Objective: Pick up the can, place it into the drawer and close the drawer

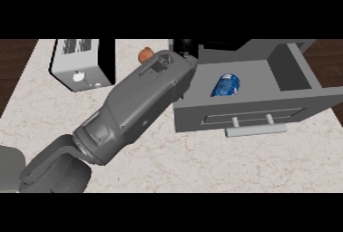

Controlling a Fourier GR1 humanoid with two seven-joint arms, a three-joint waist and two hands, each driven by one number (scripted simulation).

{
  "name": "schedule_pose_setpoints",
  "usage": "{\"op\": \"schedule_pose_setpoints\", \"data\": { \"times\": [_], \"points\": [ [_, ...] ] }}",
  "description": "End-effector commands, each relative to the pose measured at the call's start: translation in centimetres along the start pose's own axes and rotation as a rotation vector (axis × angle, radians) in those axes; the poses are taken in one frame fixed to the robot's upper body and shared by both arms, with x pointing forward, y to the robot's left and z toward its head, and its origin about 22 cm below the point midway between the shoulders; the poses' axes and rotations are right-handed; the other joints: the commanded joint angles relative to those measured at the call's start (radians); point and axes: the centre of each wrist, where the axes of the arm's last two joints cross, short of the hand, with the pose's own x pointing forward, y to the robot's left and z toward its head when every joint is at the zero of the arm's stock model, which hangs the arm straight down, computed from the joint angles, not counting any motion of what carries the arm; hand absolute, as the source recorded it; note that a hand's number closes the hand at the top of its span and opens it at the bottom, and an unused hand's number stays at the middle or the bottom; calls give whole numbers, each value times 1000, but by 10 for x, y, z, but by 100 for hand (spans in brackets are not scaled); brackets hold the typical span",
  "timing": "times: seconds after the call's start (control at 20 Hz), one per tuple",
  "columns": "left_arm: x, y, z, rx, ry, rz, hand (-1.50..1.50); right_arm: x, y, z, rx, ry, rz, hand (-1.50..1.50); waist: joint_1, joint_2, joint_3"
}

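A blue can [226, 85] lies on its side inside the open grey drawer [288, 72], near the middle of its floor. The drawer is pulled out toward me, and its front panel carries a pale bar handle [255, 130]. My left forearm crosses the view from the lower left up to the drawer's back left corner. Only a small black part of the left hand [183, 46] shows past the wrist, above that corner and apart from the can. My right hand is out of view.
A white boxy appliance [77, 63] with a black side stands at the back left of the marble counter [234, 167]. A small orange object [144, 54] sits just left of my wrist. Dark wood borders the counter on both sides.
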Motion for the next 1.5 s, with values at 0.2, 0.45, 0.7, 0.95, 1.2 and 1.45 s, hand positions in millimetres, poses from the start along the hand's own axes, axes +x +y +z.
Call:
{"op": "schedule_pose_setpoints", "data": {
  "times": [0.2, 0.45, 0.7, 0.95, 1.2, 1.45],
  "points": [
    [-14, 11, -7, 34, 2, 2, -150, -2, 5, 9, -7, 4, -9, -150, 0, 3, 0],
    [-12, 3, 0, 69, -12, 15, -150, -2, 0, -6, 22, -1, 2, -150, -5, 2, 0],
    [-15, 4, 2, 51, -29, 50, -150, 31, -2, -2, 48, -151, 268, -150, -10, 1, 0],
    [-1, -4, 4, 41, -70, 77, -150, 27, 13, -10, 173, -229, 320, -150, -1, 1, 1],
    [3, -2, -1, 23, -111, 91, -150, 45, 34, -26, 171, -306, 473, -150, 46, 3, -2],
    [-2, -6, 8, 37, -107, 99, -150, 39, 57, -51, 184, -314, 568, -150, 57, 0, -1]
  ]
}}
